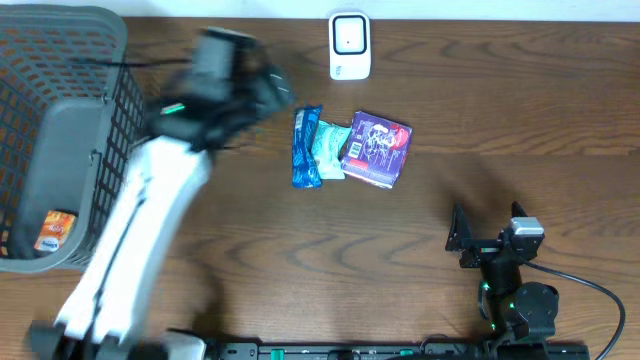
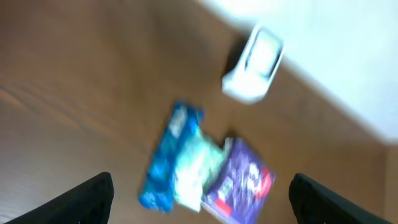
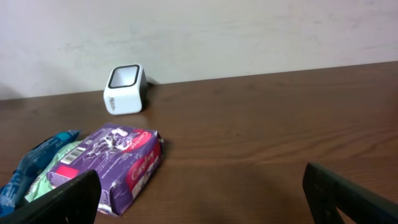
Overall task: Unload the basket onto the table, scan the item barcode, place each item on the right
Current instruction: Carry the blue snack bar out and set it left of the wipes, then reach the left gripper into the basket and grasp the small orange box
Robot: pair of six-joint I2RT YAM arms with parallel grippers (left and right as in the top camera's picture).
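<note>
Overhead, the purple pack lies flat mid-worktop, its left edge overlapping a blue-green pouch. The white scanner stands near them at the far edge, its window tilted upward. Either one could be the item to scan. The pack looks like a light film wrapper with some body, probably slick. A pinch across its short width near the free right edge should hold best, while a squeeze on the middle may crumple it. The pouch looks limper and crinkly, likely to sag and hide its code when lifted. A pale label shows on the pack's left side, clearly a barcode. The left tool hangs above the pair, blurred, fingers spread wide with nothing between them. The right tool sits low near the front of the worktop, equally wide and empty, well apart from the goods. The overlap is the main nuisance: lifting one may drag the other. The basket at the left, holding an orange packet, lies off the route to the scanner.
</note>
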